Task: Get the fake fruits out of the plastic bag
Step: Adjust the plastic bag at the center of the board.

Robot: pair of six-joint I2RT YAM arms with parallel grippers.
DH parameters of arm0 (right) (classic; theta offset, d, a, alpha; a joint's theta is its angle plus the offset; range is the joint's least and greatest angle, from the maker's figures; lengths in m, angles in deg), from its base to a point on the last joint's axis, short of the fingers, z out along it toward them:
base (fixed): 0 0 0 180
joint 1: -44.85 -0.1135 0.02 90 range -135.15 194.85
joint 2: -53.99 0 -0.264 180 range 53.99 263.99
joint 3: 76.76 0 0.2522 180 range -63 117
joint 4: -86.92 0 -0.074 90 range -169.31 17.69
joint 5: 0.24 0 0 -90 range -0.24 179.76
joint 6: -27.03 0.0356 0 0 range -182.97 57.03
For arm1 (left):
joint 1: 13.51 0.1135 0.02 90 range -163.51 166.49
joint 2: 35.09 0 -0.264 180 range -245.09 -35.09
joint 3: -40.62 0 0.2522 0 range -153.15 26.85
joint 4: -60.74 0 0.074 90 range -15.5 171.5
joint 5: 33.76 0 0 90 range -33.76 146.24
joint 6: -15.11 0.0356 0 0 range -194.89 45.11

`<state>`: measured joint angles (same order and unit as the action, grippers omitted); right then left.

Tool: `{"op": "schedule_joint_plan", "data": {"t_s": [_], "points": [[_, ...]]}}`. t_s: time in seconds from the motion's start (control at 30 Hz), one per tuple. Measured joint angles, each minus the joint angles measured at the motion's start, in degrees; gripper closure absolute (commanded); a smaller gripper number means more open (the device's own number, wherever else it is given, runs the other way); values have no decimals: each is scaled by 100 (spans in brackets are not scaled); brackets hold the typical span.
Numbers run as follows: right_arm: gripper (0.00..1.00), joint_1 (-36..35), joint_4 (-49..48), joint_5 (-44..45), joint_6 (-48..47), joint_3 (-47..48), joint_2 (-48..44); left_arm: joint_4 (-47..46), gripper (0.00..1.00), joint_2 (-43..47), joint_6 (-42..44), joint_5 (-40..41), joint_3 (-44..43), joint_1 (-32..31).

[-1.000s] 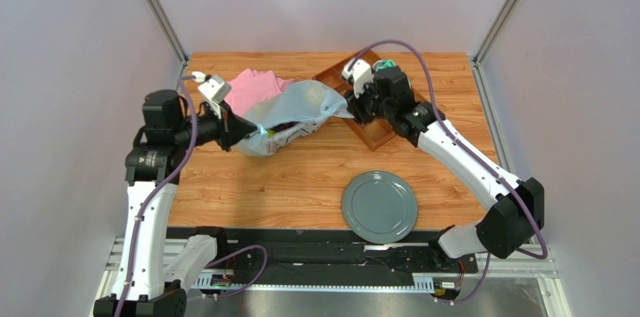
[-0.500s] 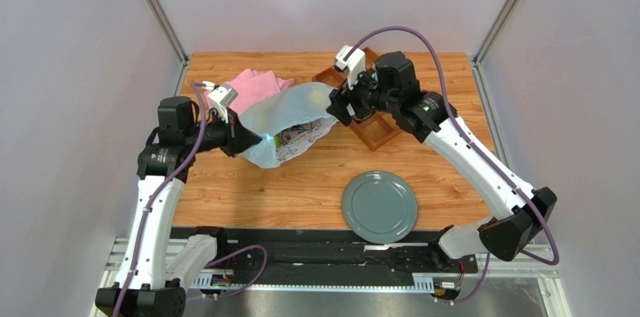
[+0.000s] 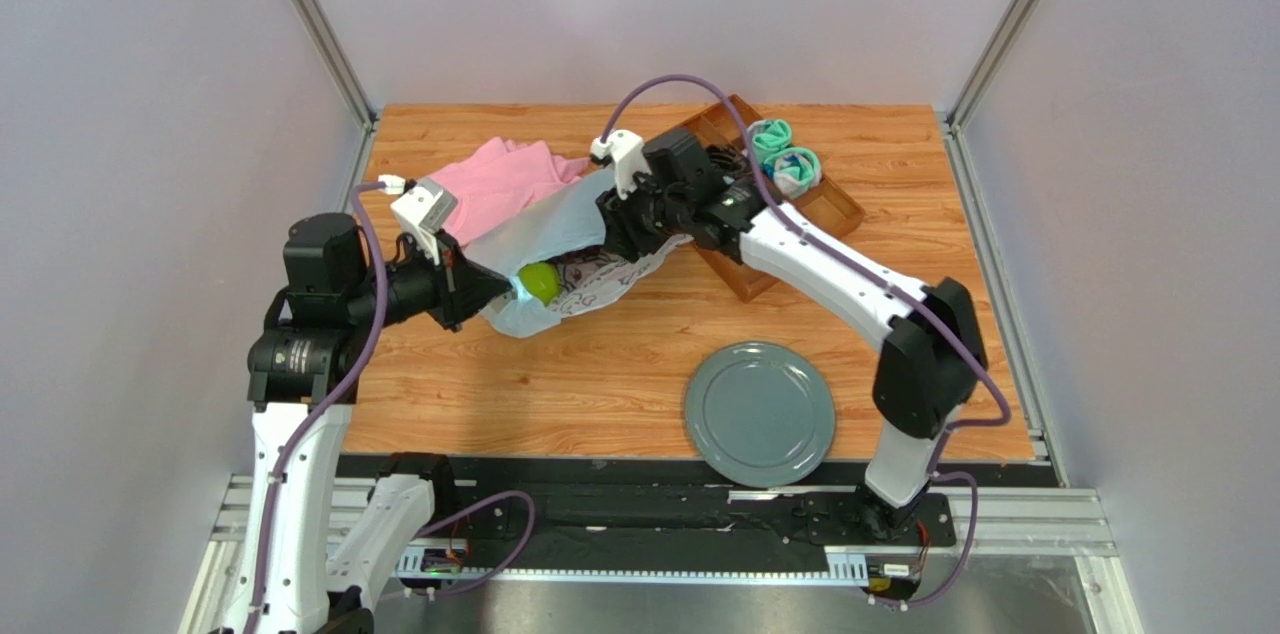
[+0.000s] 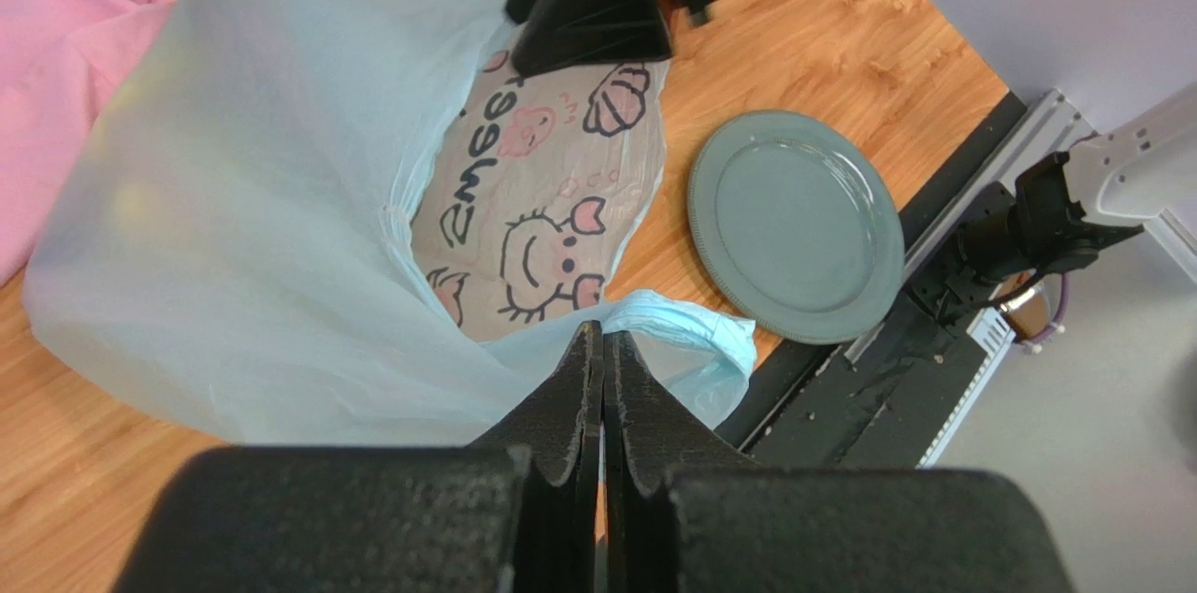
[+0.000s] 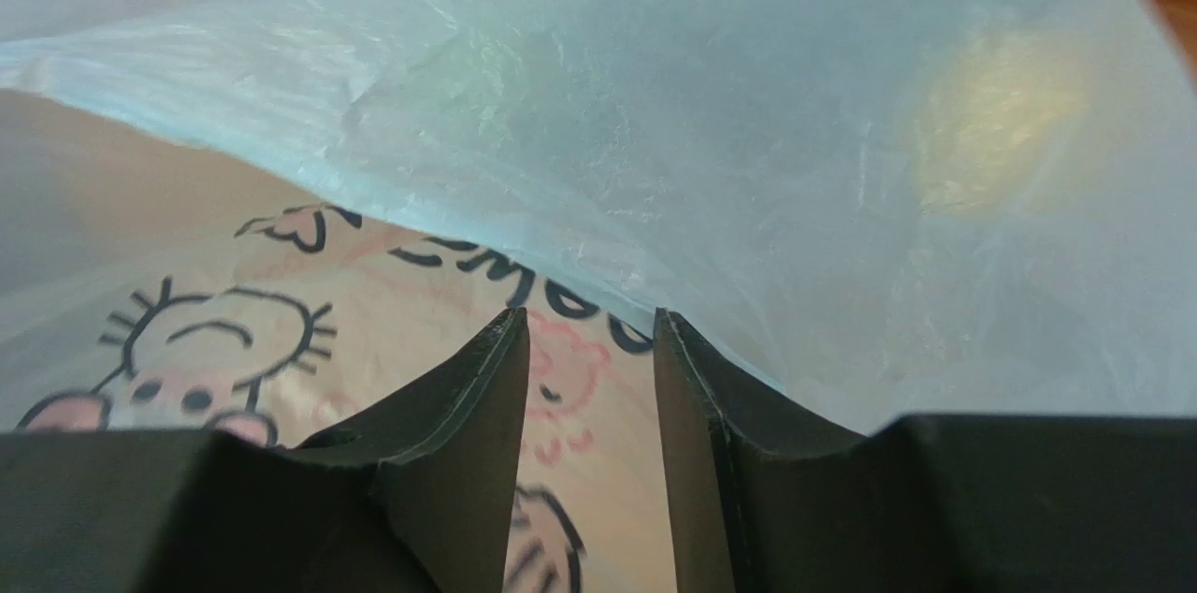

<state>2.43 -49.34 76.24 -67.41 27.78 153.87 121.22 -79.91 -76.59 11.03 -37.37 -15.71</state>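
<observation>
A: At the near edge of the table [image 3: 601, 364] I see bare wood on both sides of the grey plate [image 3: 759, 412]. Where does it get crowded?

B: On the far half. The plastic bag [image 3: 579, 237] lies left of centre, up against the pink cloth [image 3: 504, 181] behind it. The wooden tray [image 3: 751, 277] is just to its right, running toward the far right corner. Both arms meet at the bag.

A: And the grips?

B: The left gripper [image 3: 501, 286] is pinched flat on the bag's near-left rim. The right gripper [image 3: 613, 226] is at the bag's far side, its fingers a narrow gap apart with nothing caught between them.

A: What's different from half a second ago?

B: Then the right gripper was at the bag's right end, beside the tray. It has since swung left across the bag. The socks [image 3: 784, 154] in the tray were hidden under that arm and now show. A green apple [image 3: 540, 280] has come into sight at the bag's mouth, just beside the left gripper.

A: Do the wrist cameras add anything?

B: The left wrist view looks into the mouth. It shows the cartoon print on the inner wall and the right gripper's fingers [image 4: 583, 18] at the far rim. The right wrist view shows a yellow fruit [image 5: 998, 95] glowing through the film. The apple shows plainly only from above.
</observation>
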Motion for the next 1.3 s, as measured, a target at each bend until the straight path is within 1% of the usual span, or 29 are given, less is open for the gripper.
{"op": "schedule_joint_plan", "data": {"t_s": [0.13,0.23,0.3,0.33,0.4,0.47,0.5,0.53,0.57,0.63,0.8,0.93,1.03,1.17,1.23,1.3], "points": [[62,-341,-249,197,205,39,647,157,100,251,-92,57,-35,0],[61,-852,-426,177,186,-125,916,238,100,365,-107,177,-127,0],[60,-1360,-459,22,57,-413,931,280,100,444,-101,337,-236,4],[60,-1506,-457,-48,42,-498,933,315,100,476,-98,420,-275,11],[58,-1825,-444,-136,13,-608,951,396,100,527,-81,560,-315,15],[48,-1963,-442,-24,7,-614,957,509,100,568,-33,695,-330,20],[41,-1947,-485,162,7,-614,953,581,100,575,-7,765,-337,24],[29,-1891,-549,363,4,-614,953,651,100,584,48,826,-337,31],[24,-1836,-605,573,9,-625,953,708,100,588,79,861,-337,31],[17,-1711,-780,1215,-42,-702,918,800,100,636,149,935,-282,31],[17,-1429,-1331,2815,-385,-901,793,973,100,748,225,994,-76,31],[16,-1117,-1744,3506,-866,-726,772,970,100,660,223,988,-9,31],[16,-826,-2122,3921,-1364,-251,774,944,100,557,223,962,44,31],[16,-651,-2520,4151,-1683,221,645,868,100,455,223,940,105,31],[17,-706,-2470,4070,-1766,173,415,839,100,420,223,927,118,31],[15,-861,-2286,3742,-1845,-83,68,809,100,391,221,927,120,33]]}}
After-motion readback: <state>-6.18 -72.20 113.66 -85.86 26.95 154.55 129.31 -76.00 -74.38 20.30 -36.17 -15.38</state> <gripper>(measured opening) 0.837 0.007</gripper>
